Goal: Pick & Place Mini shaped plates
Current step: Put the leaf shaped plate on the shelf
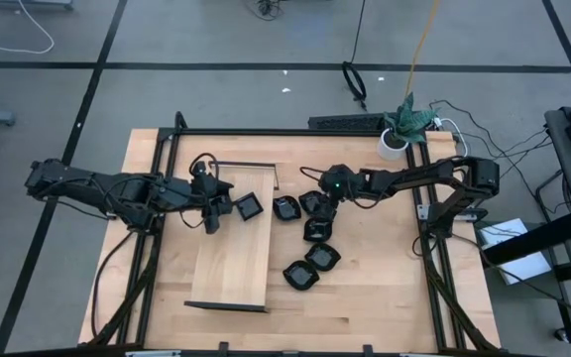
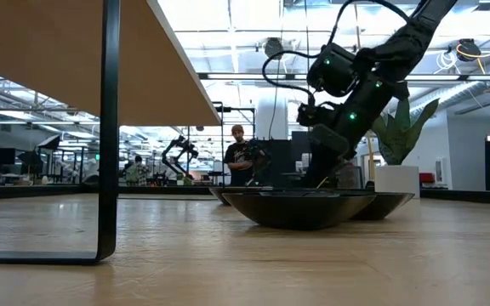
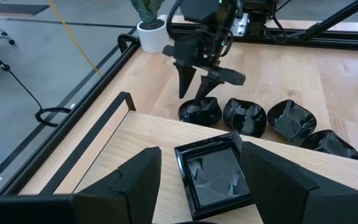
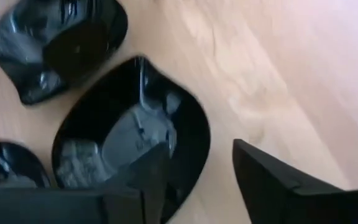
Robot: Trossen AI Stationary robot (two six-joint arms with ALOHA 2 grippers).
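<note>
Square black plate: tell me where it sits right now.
In the high view the square black plate lies on the pale wooden board, beside the left end effector, left of the loose plates.

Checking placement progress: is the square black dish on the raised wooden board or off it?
On it. The square dish lies flat on the board, beside the left pincer's open fingers.

Glossy black all round me: my matte black left gripper (image 3: 197, 180) frames a shiny black square mini plate (image 3: 215, 174) on the pale blond wooden board (image 1: 228, 248), my dark right gripper (image 3: 197, 87) glows green-lit over more gleaming black dishes (image 1: 313, 233) on honey-toned tabletop (image 1: 385, 288).
</note>
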